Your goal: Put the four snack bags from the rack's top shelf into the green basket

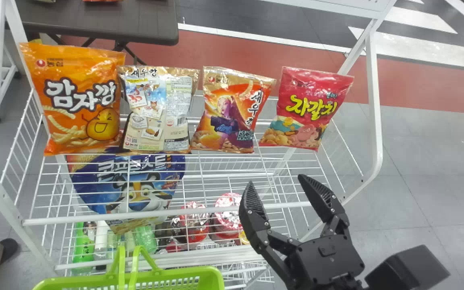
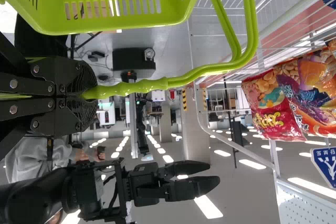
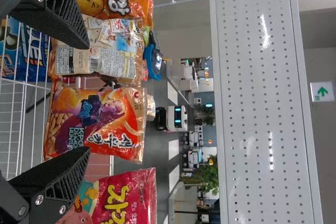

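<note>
Zero down, four snack bags [image 1: 238, 110] to go. Your right gripper [image 1: 275, 179] wide open, empty; left gripper [image 2: 94, 95] clamped on basket handle [image 2: 149, 85].

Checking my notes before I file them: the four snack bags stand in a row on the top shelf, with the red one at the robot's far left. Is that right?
No, the red bag is at the far right, as the head view shows. The four snack bags do stand in a row on the top shelf.

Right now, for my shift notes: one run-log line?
bags: four on rack; right gripper: open, empty; left gripper: shut on basket handle
</note>
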Tool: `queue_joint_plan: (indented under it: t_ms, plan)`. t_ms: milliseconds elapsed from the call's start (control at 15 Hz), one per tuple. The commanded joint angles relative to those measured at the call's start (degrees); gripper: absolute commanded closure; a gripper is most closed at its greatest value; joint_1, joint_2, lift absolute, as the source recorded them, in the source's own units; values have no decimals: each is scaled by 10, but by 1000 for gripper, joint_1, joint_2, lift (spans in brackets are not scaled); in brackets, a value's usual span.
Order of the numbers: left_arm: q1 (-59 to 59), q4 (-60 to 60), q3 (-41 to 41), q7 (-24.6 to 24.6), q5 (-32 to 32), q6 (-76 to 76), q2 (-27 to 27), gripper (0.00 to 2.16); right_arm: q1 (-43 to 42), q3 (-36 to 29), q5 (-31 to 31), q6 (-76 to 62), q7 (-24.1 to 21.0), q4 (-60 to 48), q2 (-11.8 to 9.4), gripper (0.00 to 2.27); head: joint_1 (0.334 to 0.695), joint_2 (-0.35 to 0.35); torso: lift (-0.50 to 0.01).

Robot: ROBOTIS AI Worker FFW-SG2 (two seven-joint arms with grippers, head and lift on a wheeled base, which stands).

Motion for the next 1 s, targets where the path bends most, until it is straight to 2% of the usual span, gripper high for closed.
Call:
queue_joint_plan:
  t_ms: [0, 600, 733, 867, 933]
  plan:
    - [1, 0, 0, 0, 0, -1, -1, 2145, 0, 0, 1, 0, 1, 1, 0, 140, 695, -292, 0]
    - [8, -12, -2, -9, 0, -5, -1, 2145, -12, 1, 0, -9, 0, 12, 1, 144, 695, -295, 0]
    - [8, -15, -9, -11, 0, -5, -1, 2145, -65, 11, -2, 15, 0, 45, 2, 144, 695, -297, 0]
    - [8, -16, -15, -12, 0, -5, -1, 2145, -167, 47, 2, 56, -1, 105, 5, 144, 695, -289, 0]
    - [8, -13, -20, -12, -1, -5, -1, 2145, -223, 75, 10, 80, -2, 139, 7, 144, 695, -253, 0]
